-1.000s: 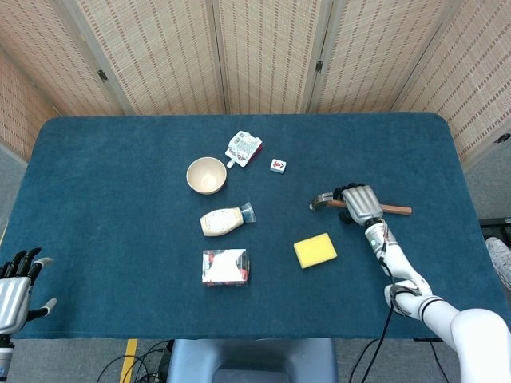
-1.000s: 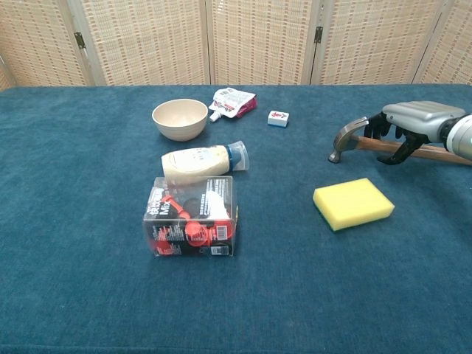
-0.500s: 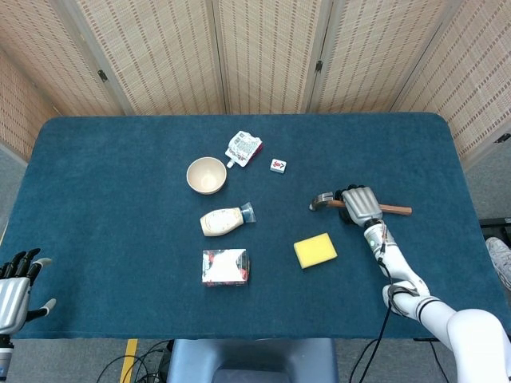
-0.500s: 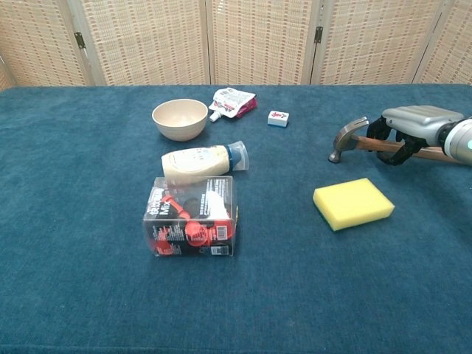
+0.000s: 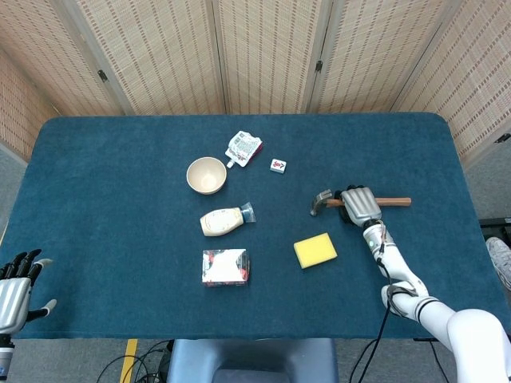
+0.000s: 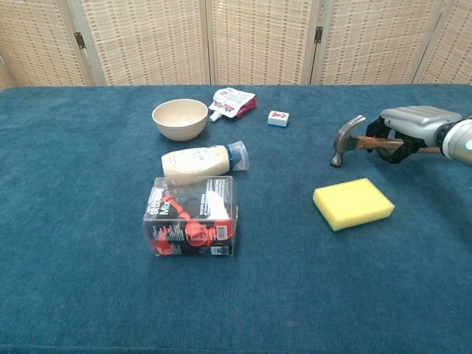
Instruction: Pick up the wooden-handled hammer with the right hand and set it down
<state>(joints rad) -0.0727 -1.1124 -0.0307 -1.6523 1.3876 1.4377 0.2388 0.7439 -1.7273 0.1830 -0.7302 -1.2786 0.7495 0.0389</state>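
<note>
The wooden-handled hammer (image 5: pixel 394 202) (image 6: pixel 345 140) is at the right of the blue table, steel head pointing left. My right hand (image 5: pixel 360 204) (image 6: pixel 411 125) grips its handle just behind the head, fingers wrapped around the wood. In the chest view the hammer head sits slightly above the cloth and the handle runs level to the right behind the hand. My left hand (image 5: pixel 16 286) hangs off the table's near-left corner, fingers apart and holding nothing; the chest view does not show it.
A yellow sponge (image 5: pixel 315 250) (image 6: pixel 353 203) lies just in front of the hammer. Further left are a cream bowl (image 5: pixel 207 175), a mayonnaise bottle (image 5: pixel 224 221), a clear box with red contents (image 5: pixel 225 266), a snack pouch (image 5: pixel 243 148) and a small tile (image 5: pixel 278 166).
My right hand has closed around the handle and raised the hammer slightly; the handle now lies more level and the head has tipped up off the cloth.
</note>
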